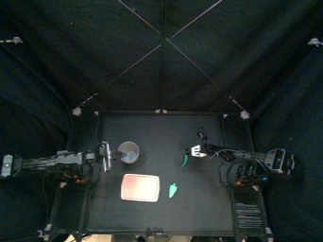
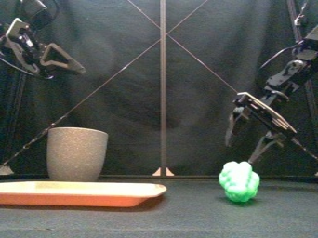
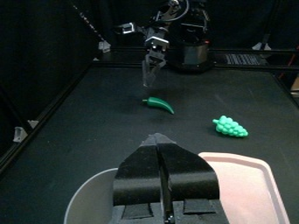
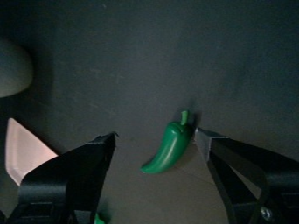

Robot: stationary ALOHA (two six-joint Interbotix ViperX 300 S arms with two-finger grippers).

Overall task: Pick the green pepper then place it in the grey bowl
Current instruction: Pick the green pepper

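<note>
Obs: the green pepper [image 4: 170,147] lies flat on the table [image 1: 209,210], right of centre, well apart from the grey bowl [image 2: 77,153], which stands upright at the left. The right gripper [image 4: 160,140] hangs directly over the pepper, its fingers [image 4: 76,171] spread wide, one on each side of the pod. From the front it looks clear of the table and not yet touching.

Left gripper [image 3: 162,149]: fingers pressed together, holding nothing, parked at the bowl's rim.

Step in hand (my reading): descent and grasp.
- The pod lies between the open fingers, its long axis roughly along them, so closing should pinch across the narrow width. That is favourable.
- Go straight down until the tips are almost on the table, then close on the thick middle, not the thin stem or the tapered tip.
- The toy is smooth and curved; an off-centre pinch may squirt it out.
- The parked left arm crowds the bowl's mouth, so the carry should come in high.

Count: green pepper 1; bunch of green grapes [image 2: 239,181] 1, near the front; grey bowl 1; pink tray [image 2: 81,193] 1, bare, in front of the bowl; arms 2.
</note>
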